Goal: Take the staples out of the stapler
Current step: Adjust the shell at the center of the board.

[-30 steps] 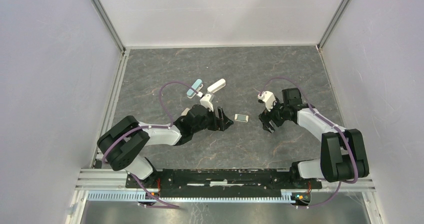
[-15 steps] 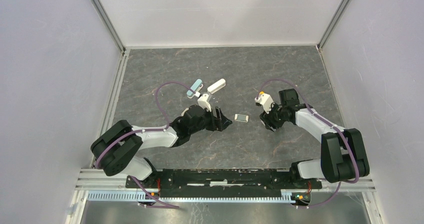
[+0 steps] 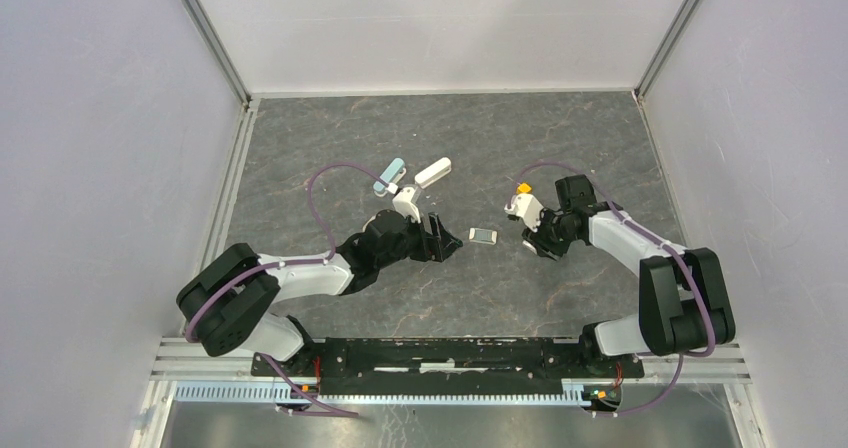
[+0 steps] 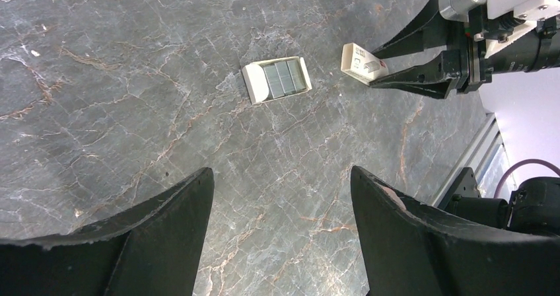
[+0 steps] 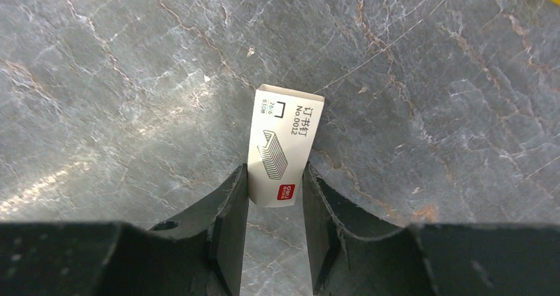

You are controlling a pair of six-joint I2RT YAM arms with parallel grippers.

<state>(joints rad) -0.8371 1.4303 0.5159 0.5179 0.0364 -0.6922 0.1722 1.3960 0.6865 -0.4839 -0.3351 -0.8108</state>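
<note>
**Top view**
- Left gripper point(image 3: 447, 236): jaws wide apart, holding nothing, low over the table point(image 3: 330, 138), pointing toward the clear tray.
- Clear tray point(image 3: 483, 235): flat on the table between the two grippers, touching neither.
- Right gripper point(image 3: 533, 242): just right of the tray; its jaws are hard to read from here.
- Staplers point(image 3: 432, 171): a white one and a teal one side by side, beyond the left gripper and well apart from the right one.
- Staples: the loose strip is too small to pick out.

**Left wrist**
- Clear tray point(image 4: 277, 79): ahead of the spread fingers, with three grey blocks side by side inside.
- Paper box point(image 4: 360, 63): just right of the tray, between the right gripper's fingertips.

**Right wrist**
- Right gripper point(image 5: 275, 174): jaws pressed against both long sides of the paper box at its near end.
- Paper box point(image 5: 285, 137): white, flat on the table, printed with a staple drawing and a red label.
</note>
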